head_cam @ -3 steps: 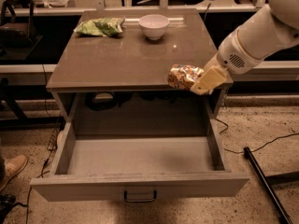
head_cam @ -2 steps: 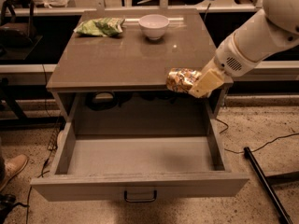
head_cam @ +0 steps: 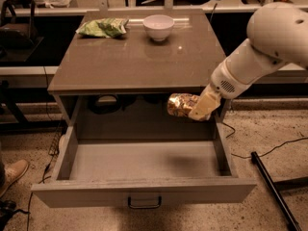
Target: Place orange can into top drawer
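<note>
My gripper (head_cam: 195, 109) is shut on the orange can (head_cam: 181, 105), a shiny orange-gold can with pale mottling that lies on its side in the fingers. It hangs in the air over the back right part of the open top drawer (head_cam: 144, 161), just below the front edge of the tabletop. The drawer is pulled fully out. Its inside is bare, and a small dark handle (head_cam: 144, 203) sits at the centre of its front panel. My white arm comes in from the upper right.
On the grey-brown tabletop (head_cam: 134, 61) a green chip bag (head_cam: 102, 28) lies at the back left and a white bowl (head_cam: 158, 26) at the back centre. A dark pole (head_cam: 274, 189) and cables lie on the floor at the right. A shoe (head_cam: 12, 173) shows at the left.
The gripper with the can has moved down and a little left, from level with the tabletop's front edge to below it, over the open drawer.
</note>
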Controlling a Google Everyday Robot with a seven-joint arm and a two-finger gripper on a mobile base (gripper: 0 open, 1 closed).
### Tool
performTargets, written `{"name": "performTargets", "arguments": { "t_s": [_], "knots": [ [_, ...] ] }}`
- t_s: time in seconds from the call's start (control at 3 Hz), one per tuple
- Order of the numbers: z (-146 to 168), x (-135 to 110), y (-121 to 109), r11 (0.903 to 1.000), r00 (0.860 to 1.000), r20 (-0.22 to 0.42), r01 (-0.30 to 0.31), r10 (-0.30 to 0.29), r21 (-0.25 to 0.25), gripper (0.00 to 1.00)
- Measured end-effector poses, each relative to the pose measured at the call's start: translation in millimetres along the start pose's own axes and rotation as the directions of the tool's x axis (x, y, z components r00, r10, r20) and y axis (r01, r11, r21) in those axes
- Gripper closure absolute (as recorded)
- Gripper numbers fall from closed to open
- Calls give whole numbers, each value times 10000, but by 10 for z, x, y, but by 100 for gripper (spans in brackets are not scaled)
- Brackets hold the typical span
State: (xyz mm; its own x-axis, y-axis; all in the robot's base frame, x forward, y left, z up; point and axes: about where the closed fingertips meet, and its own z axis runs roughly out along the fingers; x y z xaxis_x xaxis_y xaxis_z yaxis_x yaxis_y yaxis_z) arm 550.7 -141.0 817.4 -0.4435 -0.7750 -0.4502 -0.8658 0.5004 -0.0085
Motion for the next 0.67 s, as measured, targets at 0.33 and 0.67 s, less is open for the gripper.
{"name": "performTargets", "arguments": {
  "t_s": [0.33, 0.67],
  "knots": [
    [372, 37, 54, 9985, 9996, -258, -107, 93, -530, 100],
    [603, 45, 88, 9967, 9993, -347, -195, 168, -787, 100]
  ]
}}
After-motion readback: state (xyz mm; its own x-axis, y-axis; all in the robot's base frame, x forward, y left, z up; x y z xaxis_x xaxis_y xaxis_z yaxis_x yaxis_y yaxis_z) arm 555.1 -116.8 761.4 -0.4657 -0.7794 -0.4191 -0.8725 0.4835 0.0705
